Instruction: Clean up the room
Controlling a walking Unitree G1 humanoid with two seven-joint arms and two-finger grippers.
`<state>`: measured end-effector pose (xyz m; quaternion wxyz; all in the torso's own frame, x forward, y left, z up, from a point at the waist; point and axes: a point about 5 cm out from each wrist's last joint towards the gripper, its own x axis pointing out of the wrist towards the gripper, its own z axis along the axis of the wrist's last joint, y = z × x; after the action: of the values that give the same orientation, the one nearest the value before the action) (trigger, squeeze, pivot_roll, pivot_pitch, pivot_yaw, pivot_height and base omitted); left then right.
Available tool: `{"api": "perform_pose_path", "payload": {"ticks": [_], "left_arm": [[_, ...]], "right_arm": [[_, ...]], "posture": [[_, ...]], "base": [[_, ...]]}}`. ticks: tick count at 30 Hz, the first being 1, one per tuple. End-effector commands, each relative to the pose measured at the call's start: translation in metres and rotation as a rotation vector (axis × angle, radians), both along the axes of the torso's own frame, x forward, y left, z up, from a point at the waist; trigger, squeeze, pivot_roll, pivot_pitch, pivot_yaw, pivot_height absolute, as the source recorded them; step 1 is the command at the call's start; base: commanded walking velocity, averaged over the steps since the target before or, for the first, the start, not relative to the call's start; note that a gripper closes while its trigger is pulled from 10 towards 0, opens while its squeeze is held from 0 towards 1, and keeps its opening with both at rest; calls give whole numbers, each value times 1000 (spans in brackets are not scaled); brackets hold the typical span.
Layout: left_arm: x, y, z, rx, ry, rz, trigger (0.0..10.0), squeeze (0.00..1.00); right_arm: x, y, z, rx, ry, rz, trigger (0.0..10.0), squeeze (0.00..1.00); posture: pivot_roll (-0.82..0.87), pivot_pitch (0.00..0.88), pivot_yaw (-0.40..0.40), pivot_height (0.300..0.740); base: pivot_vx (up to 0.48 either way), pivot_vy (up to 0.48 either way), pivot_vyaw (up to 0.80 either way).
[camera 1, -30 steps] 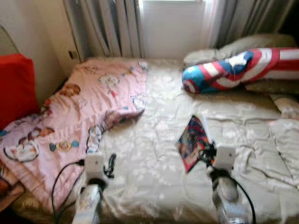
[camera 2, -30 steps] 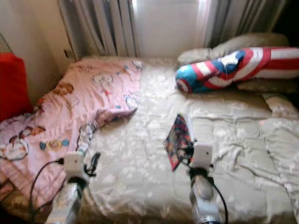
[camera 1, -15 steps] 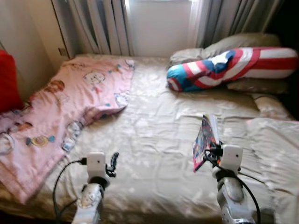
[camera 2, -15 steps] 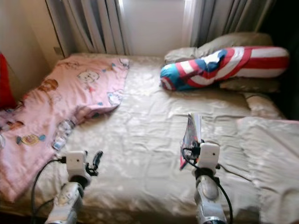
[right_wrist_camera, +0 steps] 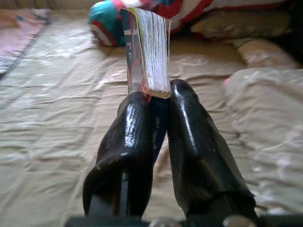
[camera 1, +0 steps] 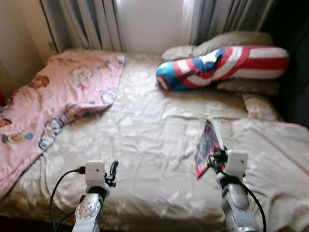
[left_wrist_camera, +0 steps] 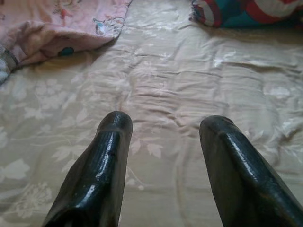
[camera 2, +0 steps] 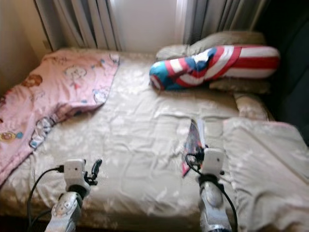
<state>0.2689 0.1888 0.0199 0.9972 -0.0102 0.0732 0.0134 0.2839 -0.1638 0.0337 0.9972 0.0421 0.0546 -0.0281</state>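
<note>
Beige quilted bedding (camera 1: 145,130) carries a pink blanket (camera 1: 53,96) at the robot's left and a striped bolster (camera 1: 222,65) by the curtains (camera 1: 91,21), while the right gripper (right_wrist_camera: 158,101) pinches a colourful book (right_wrist_camera: 144,52) upright above it and the left gripper (left_wrist_camera: 163,125) hangs parted, empty.

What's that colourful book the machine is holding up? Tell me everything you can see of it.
The book is a thin paperback with a busy red, blue and dark cover and pale page edges. It stands upright on edge, raised above the beige bedspread, pinched at its lower end between the right gripper's two black fingers. Nothing else touches it. Its title is unreadable.
</note>
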Motion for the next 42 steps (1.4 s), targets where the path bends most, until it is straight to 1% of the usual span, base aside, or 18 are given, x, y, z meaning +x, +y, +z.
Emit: {"api": "perform_pose_path", "payload": {"ticks": [1, 14, 28, 42], "left_arm": [[0, -5, -1, -19, 7, -11, 10000, 0], [2, -5, 0, -35, 5, -18, 10000, 0], [0, -6, 0, -34, 1, -31, 10000, 0], [1, -6, 1, -33, 0, -34, 10000, 0]], "right_arm": [[3, -5, 8, -5, -39, -11, 10000, 0], [5, -2, 7, 5, -33, 12, 10000, 0], [1, -2, 5, 8, -25, 14, 10000, 0], [2, 1, 5, 14, -24, 16, 10000, 0]], "posture": [[-13, 31, -18, 740], [-12, 15, -18, 740], [-15, 35, -17, 740], [-13, 40, -13, 740]], "base": [[0, 0, 0], [0, 0, 0], [0, 0, 0], [0, 0, 0]]}}
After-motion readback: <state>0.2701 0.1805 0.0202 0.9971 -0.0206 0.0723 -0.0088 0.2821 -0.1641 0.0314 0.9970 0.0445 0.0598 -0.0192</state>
